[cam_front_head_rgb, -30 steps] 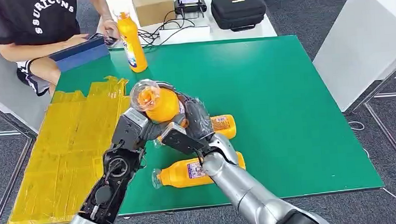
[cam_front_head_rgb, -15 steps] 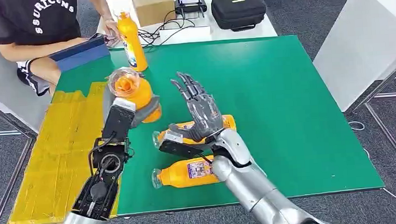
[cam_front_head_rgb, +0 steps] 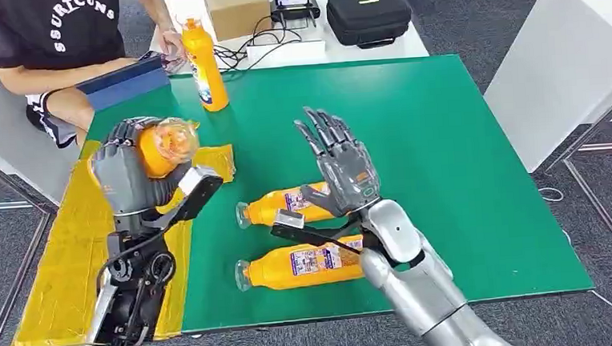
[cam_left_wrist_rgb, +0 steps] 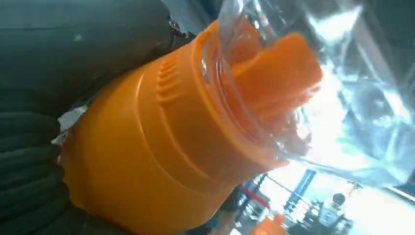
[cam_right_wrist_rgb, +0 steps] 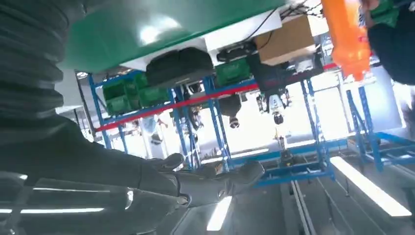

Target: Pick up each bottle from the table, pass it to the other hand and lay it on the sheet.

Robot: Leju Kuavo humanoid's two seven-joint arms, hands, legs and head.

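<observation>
Two orange plastic bottles (cam_front_head_rgb: 304,263) lie flat on the green table (cam_front_head_rgb: 447,172), caps pointing toward the yellow sheet (cam_front_head_rgb: 59,260). Above them the right hand (cam_front_head_rgb: 342,167) is empty, fingers spread. The left hand (cam_front_head_rgb: 131,180) grips a third orange bottle with a clear cap (cam_front_head_rgb: 163,146) — already over the sheet, so it just needs laying down flat.

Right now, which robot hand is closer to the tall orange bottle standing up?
Left. The left hand, gripping another bottle, hovers just ahead of the standing bottle; the open right hand is farther off, over the lying bottles.
</observation>
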